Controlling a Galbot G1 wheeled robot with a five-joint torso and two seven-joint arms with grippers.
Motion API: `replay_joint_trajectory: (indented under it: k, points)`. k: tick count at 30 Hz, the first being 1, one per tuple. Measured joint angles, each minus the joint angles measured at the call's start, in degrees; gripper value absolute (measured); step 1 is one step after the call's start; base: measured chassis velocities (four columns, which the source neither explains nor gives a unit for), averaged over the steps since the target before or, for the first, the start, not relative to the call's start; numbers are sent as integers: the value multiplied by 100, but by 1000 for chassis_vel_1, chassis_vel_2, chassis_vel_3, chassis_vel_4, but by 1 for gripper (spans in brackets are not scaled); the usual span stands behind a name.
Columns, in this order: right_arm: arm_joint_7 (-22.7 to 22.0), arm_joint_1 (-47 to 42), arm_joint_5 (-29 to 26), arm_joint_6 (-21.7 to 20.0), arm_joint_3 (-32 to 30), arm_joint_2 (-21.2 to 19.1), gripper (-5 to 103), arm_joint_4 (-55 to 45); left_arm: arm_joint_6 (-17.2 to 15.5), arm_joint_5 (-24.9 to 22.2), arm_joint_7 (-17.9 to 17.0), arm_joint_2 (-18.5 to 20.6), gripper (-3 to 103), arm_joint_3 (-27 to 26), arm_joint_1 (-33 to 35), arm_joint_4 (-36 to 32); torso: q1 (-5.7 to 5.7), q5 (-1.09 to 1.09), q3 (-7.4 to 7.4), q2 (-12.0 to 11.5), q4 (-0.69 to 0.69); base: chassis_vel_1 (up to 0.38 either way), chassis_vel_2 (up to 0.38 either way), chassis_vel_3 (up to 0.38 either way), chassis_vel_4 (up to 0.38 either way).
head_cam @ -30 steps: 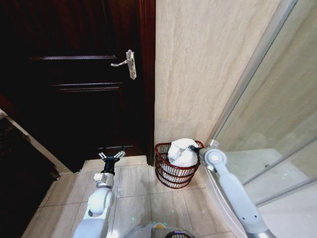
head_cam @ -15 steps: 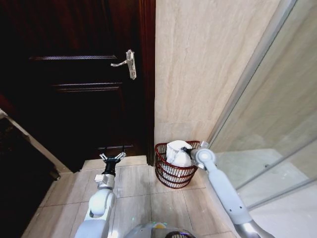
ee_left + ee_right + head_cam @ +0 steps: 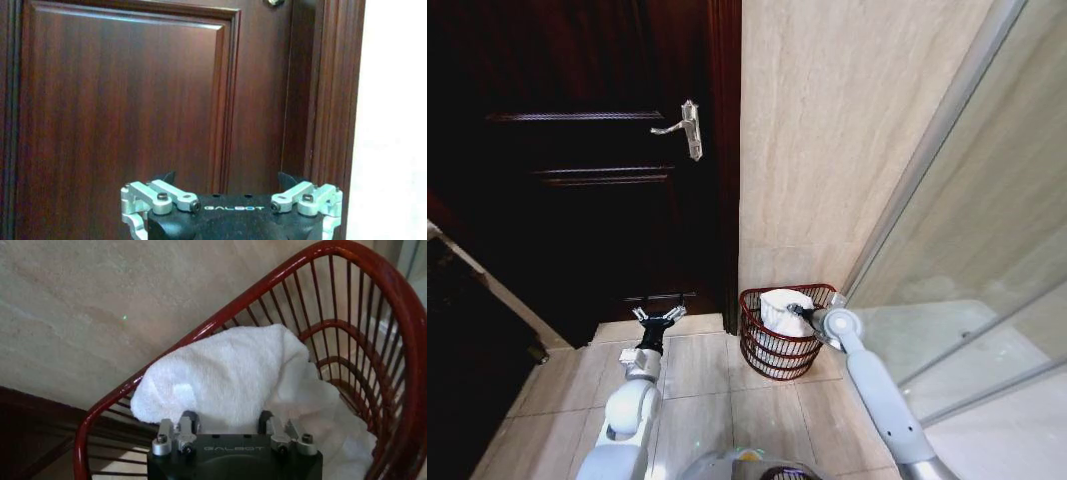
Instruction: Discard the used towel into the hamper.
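Two arms show in the head view. The hamper (image 3: 784, 332) stands on the tiled floor (image 3: 697, 385) in the corner, close against the beige wall (image 3: 827, 150), with the dark door (image 3: 587, 170) frame just to its left and the glass panel (image 3: 967, 250) edge just to its right. The towel (image 3: 779, 308) sits in the hamper, bunched above the rim. The right gripper (image 3: 798, 312) reaches over the right rim into the towel. The left gripper (image 3: 658, 320) hangs well apart to the left, near the door's foot, jaws spread and empty; open floor lies between it and the hamper.

From the left wrist, the left gripper (image 3: 227, 181) faces the door panel (image 3: 127, 100), jaws wide, nothing between them.

From the right wrist, the right gripper (image 3: 228, 417) is inside the red rim (image 3: 267, 285), its jaws partway open and opening at the towel (image 3: 227, 375), which leans against the wire side nearest the wall (image 3: 133, 285). Bare wire and room remain on the far side.
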State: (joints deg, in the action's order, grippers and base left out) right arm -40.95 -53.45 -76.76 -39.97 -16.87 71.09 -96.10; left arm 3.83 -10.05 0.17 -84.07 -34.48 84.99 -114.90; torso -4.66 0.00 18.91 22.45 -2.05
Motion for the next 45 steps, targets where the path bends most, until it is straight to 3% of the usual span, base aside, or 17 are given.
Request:
replay_joint_trajectory:
  k: [6, 9, 10, 14, 20, 23, 25, 26, 29, 30, 31, 32, 33, 34, 38, 45]
  points:
    - [148, -194, 12, 27, 41, -254, 71, -406, 41, -114, 110, 30, 100, -26, -22, -17, 0, 1, 0, 0, 2, 0, 0, 0, 0]
    - [241, -295, 134, 161, 21, -399, 87, -879, 60, -152, 117, 4, 100, -11, -63, 80, 0, -1, 0, 0, 1, 0, 0, 0, 0]
    - [273, -316, 191, 219, 17, -423, 87, -981, 65, -152, 117, -9, 100, -6, -71, 103, 0, -1, 0, 0, 1, 0, 0, 0, 0]
    - [505, -419, 971, 694, 52, -570, 99, -1557, 95, -151, 119, -59, 100, 23, -59, 151, 0, 0, 0, 0, 1, 0, 0, 0, 0]
    - [696, -655, 1541, 906, -150, -704, 100, -1967, 123, -191, 119, -63, 100, -2, -5, 125, 0, 0, 0, 0, -1, 0, 0, 0, 0]
    - [1062, -1024, 2008, 1021, -511, -730, 100, -2121, 116, -251, 97, -31, 100, -29, 18, 96, 0, 0, 0, 0, 2, 0, 0, 0, 0]
    - [1792, -1503, 3061, 1535, -798, -666, 100, -2142, 113, -285, 82, -11, 100, -39, 28, 70, 0, 0, 0, 0, 2, 0, 0, 0, 0]
    - [1792, -1503, 3061, 1535, -798, -666, 100, -2142, 113, -285, 82, -11, 100, -39, 28, 70, 0, 0, 0, 0, 2, 0, 0, 0, 0]
    - [3230, -2231, 4994, 2708, -1162, -275, 100, -2085, 111, -313, 96, 0, 100, -9, 75, -1, 0, 0, 0, 0, 2, 0, 0, 0, 0]
    - [3498, -2369, 5411, 2946, -1232, -154, 100, -2068, 109, -318, 101, 6, 100, -1, 89, -19, 0, 2, 0, 0, 3, 0, 0, 0, 0]
    - [3498, -2369, 5411, 2946, -1232, -154, 100, -2068, 109, -318, 101, 6, 100, -1, 89, -19, 0, 2, 0, 0, 3, 0, 0, 0, 0]
    - [3975, -2651, 6257, 3429, -1379, 185, 100, -2062, 103, -343, 108, 25, 100, 14, 133, -73, 0, -1, 0, 0, 2, 0, 0, 0, 0]
    - [4144, -2831, 6647, 3715, -1446, 457, 100, -2071, 89, -372, 117, 55, 100, 16, 174, -114, 0, -1, 0, 1, 1, 0, 0, 0, 0]
    - [4144, -2831, 6647, 3715, -1446, 457, 100, -2071, 89, -372, 117, 55, 100, 16, 174, -114, 0, -1, 0, 1, 1, 0, 0, 0, 0]
    - [4461, -3445, 6976, 4257, -1721, 1243, 100, -2200, 87, -467, 167, 212, 100, -7, 437, -254, 0, 0, 0, 0, 0, 0, 0, 0, 0]
    - [4562, -4431, 6982, 4856, -1906, 1504, 100, -2424, 140, -472, 163, 260, 100, -59, 718, -334, 0, -2, 0, 1, 2, 0, 0, 0, 0]
